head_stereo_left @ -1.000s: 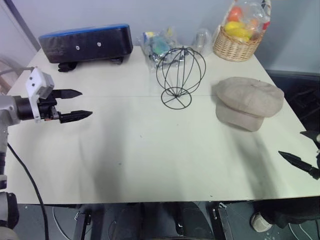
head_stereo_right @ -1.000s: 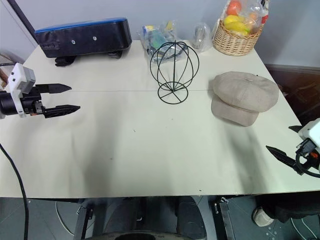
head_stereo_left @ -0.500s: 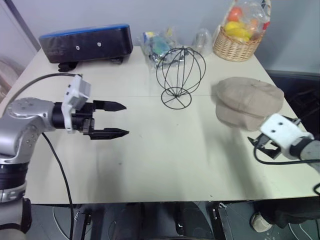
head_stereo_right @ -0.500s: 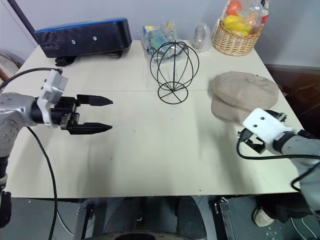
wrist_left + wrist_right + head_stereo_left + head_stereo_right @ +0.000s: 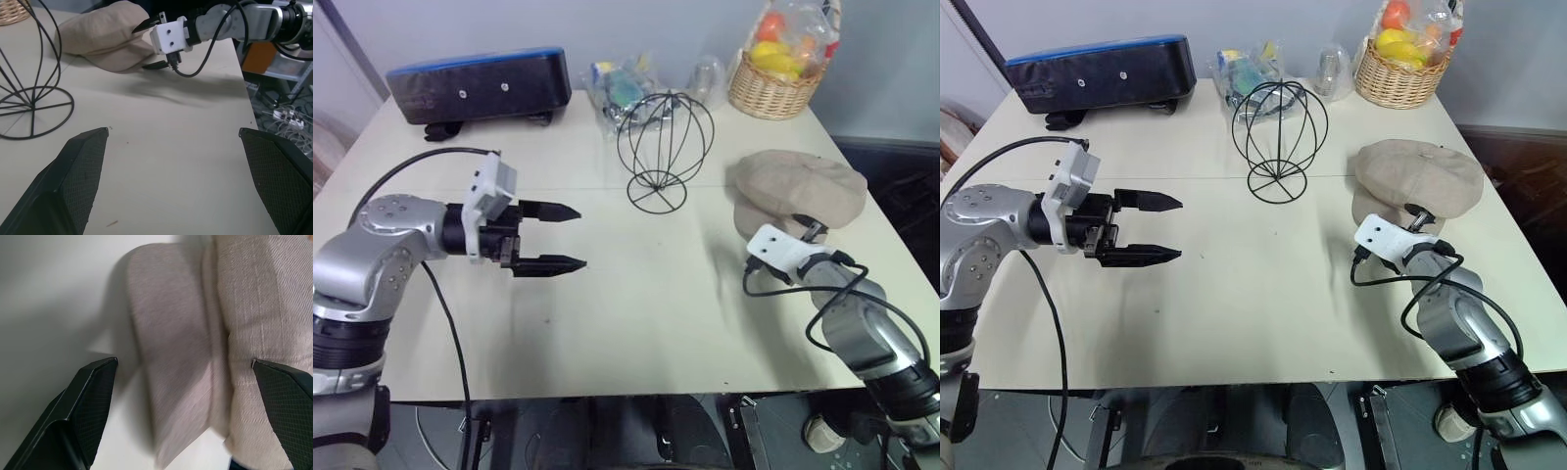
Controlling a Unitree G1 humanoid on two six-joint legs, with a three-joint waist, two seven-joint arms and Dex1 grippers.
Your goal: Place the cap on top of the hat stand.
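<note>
Reaching toward the cap (image 5: 1417,178) with the right gripper (image 5: 150,41), jaws spread wide, one finger over the crown and one at the brim's edge; nothing gripped yet. Cap resting flat at about 3 o'clock on the tabletop (image 5: 1263,294), just right of the stand (image 5: 1279,140), which sits upright at 12 o'clock, clear of the cap. Left gripper (image 5: 1161,229) hovering at 9 o'clock, jaws also wide, empty, pointing toward the stand.

Risks, as judged from here: closing on soft fabric alone likely to pinch only a fold, letting the cap sag or slip on the lift; pushing at the brim likely to slide the cap toward the tabletop's right edge, already near. Light wire stand prone to tipping or skating if bumped by the cap or by either gripper. Loose cable on the right wrist apt to snag the brim.

Open room: broad bare tabletop across the middle and front, good for carrying the cap leftward. Crowded along the back: basket (image 5: 1401,80) at 1 o'clock, bags (image 5: 1252,74) behind the stand, dark case (image 5: 1102,73) at 10 o'clock.
</note>
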